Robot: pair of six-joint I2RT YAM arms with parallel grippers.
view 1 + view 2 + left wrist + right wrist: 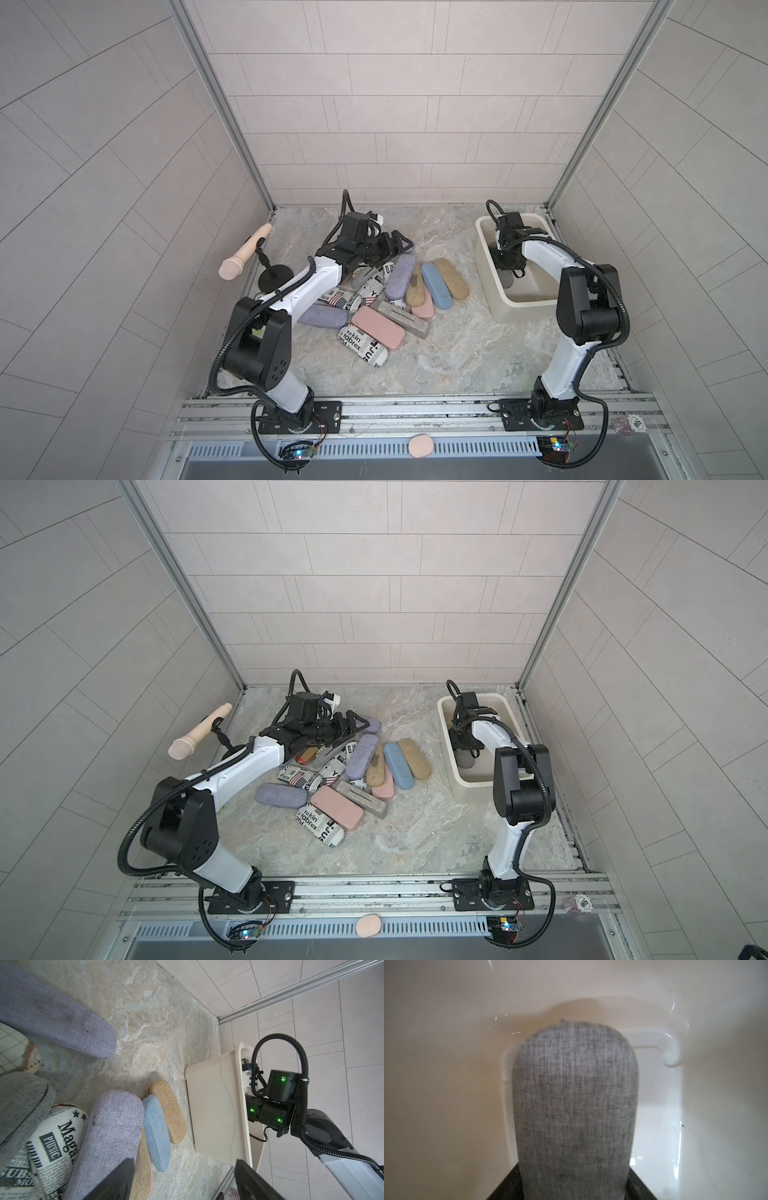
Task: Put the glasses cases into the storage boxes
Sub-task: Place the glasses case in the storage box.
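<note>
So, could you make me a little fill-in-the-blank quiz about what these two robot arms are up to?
1. The right claw grips a glasses case covered in ____ fabric.
2. It holds that case ____ the cream-white tub.
3. The left claw, by the pile of cases, has its jaws ____.
4. The microphone stands on the ____ arm's side of the table.
Missing words: grey; inside; open; left.

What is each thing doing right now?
storage box, upright, no lid.
grey case, inside the storage box, gripped by the right hand.
right hand, shut on the grey case.
left hand, open, empty, over the pile.
pile of cases, closed, lying on the table.
</note>
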